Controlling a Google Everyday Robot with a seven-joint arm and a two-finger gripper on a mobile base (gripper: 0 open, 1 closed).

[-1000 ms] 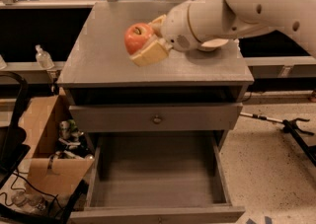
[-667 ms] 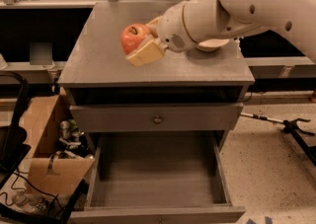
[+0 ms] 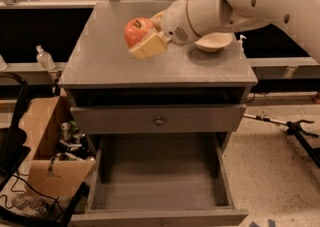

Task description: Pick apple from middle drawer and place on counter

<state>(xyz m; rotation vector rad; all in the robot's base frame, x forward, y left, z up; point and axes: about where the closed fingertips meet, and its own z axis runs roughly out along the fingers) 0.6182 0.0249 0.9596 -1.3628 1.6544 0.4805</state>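
My gripper [image 3: 143,37] is clenched on the apple [image 3: 135,28]: one tan finger [image 3: 150,46] lies across its near side, and the other is mostly hidden behind the fruit. It hangs over the left-centre of the counter [image 3: 105,58], though I cannot tell whether the apple touches the top. The arm covers part of the bowl [image 3: 215,44] behind it, and below, the middle drawer [image 3: 160,183] stands pulled out, its front edge cut off.
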